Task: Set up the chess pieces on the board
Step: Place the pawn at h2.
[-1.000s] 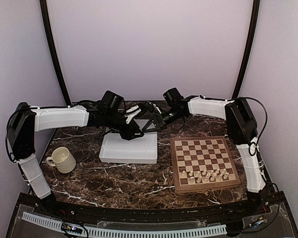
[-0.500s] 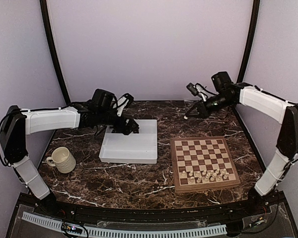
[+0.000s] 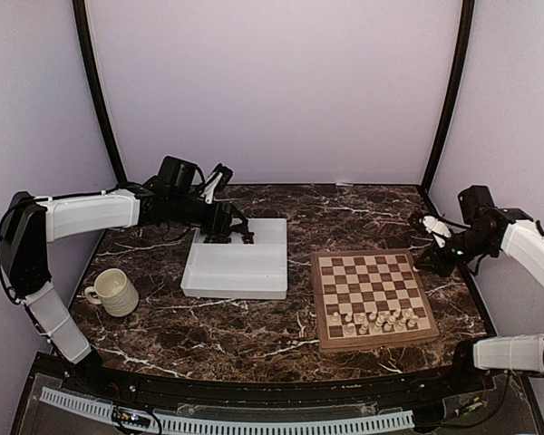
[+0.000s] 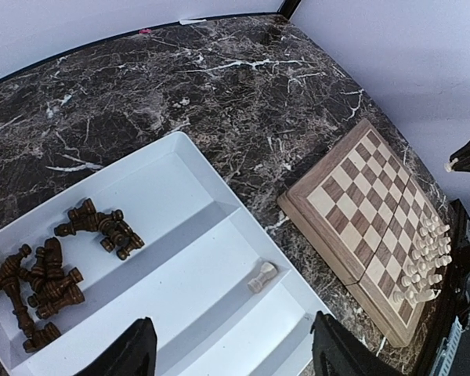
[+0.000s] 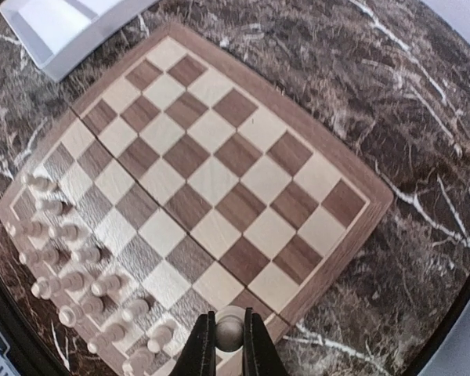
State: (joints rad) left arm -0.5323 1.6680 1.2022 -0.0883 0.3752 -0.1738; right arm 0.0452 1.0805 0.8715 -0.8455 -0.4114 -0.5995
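Observation:
The board (image 3: 372, 288) lies at the right, with several cream chess pieces (image 3: 372, 319) standing in its two near rows. My right gripper (image 5: 227, 327) is shut on a cream piece (image 5: 229, 335) and hovers over the board's right edge (image 3: 431, 258). My left gripper (image 4: 235, 348) hangs open and empty above the white tray (image 3: 236, 272), with its fingers (image 4: 133, 354) spread wide. One cream piece (image 4: 262, 276) lies on its side in the tray's middle channel. Several dark brown pieces (image 4: 102, 227) lie heaped in the far channel.
A cream ribbed mug (image 3: 113, 292) stands at the table's left. The divided tray sits mid-table, just left of the board (image 4: 360, 204). Dark marble tabletop (image 3: 254, 331) surrounds both. Purple walls close the back and sides.
A second ago both grippers met above the tray's back. The right arm has since swung right to the board's edge with the cream piece. The left gripper opened and drew back.

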